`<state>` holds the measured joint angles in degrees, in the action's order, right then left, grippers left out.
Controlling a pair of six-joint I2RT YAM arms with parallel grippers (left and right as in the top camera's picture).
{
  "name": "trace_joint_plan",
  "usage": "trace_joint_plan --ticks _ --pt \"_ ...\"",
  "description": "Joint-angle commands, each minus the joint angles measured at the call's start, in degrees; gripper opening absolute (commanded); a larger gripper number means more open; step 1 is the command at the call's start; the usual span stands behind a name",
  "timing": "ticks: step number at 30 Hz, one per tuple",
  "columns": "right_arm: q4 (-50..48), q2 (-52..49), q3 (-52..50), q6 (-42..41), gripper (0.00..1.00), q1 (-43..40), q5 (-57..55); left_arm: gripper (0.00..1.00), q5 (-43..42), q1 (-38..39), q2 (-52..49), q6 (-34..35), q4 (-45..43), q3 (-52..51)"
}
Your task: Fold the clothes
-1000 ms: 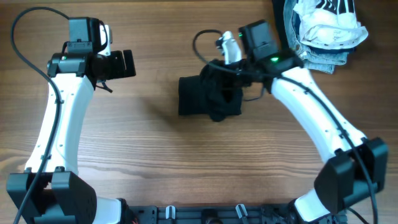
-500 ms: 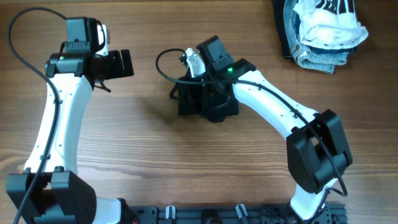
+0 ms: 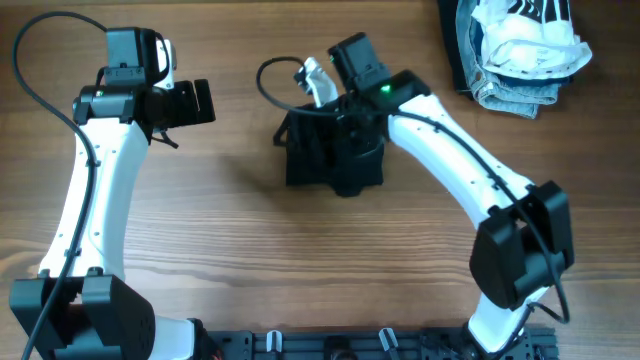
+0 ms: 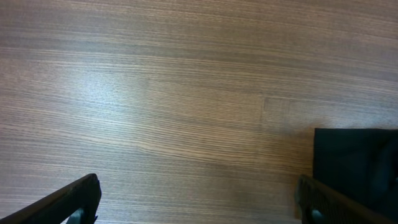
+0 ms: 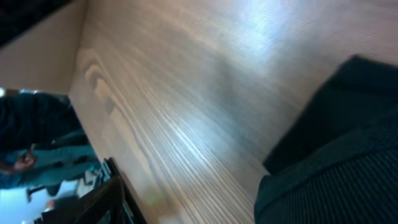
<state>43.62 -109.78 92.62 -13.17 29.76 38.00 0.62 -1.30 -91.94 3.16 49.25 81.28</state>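
Inspection of the folding station, overhead and both wrist views

1. The black garment lies in a compact, roughly squared bundle at the middle of the table. Its position matches that of a second ago. The outline is tidier on its left edge, but the right part remains lumpy.

2. The right gripper is over the bundle's upper edge. Within the last second the right arm swung in over the cloth from the right, and it has since drawn back slightly toward the far side. The right wrist view shows one finger over bare wood and dark fabric filling the other side. The jaws are opening and do not grip the cloth.

3. The left gripper has not moved. It hangs over bare table well to the left of the garment, fingers spread wide and empty. The garment's corner shows at the edge of the left wrist view.

4. A pile of clothes, denim with a white item on top, sits at the far right corner, untouched.

Assessment: this garment appears near its final fold, possibly in pressing or release. The pile remains outstanding
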Motion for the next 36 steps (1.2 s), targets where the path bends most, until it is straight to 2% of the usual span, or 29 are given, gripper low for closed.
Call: trace_joint_plan --ticks 1,7,12,16,19,29,32,36 --pt "2.0 2.4 2.4 2.5 0.74 0.0 -5.6 1.00 0.5 -0.5 0.1 0.1 -0.4 0.4" --pt "1.4 -1.0 2.1 2.3 0.73 2.0 -6.5 1.00 0.6 -0.5 0.1 0.1 -0.4 0.4" --pt "-1.2 -6.2 1.9 -2.0 0.73 6.3 -9.2 1.00 0.5 -0.5 0.1 0.1 -0.3 0.4" --pt "0.0 -7.1 2.0 -4.2 0.85 9.3 -18.4 1.00 0.6 -0.5 0.1 0.1 -0.4 0.4" --pt "1.4 -6.9 2.0 -6.3 0.90 10.5 -26.3 1.00 0.6 -0.5 0.1 0.1 -0.6 0.4" --pt "-2.1 -4.1 2.2 -6.5 0.95 10.3 -24.2 1.00 1.7 -0.5 0.1 0.3 -0.6 0.4" --pt "-3.2 -2.6 2.2 -7.9 0.97 10.3 -24.3 1.00 5.0 -1.2 0.1 3.4 -0.7 0.4" --pt "-5.8 -2.5 2.2 -9.7 0.98 10.6 -22.7 1.00 5.2 -4.1 0.1 7.1 -1.1 0.4"
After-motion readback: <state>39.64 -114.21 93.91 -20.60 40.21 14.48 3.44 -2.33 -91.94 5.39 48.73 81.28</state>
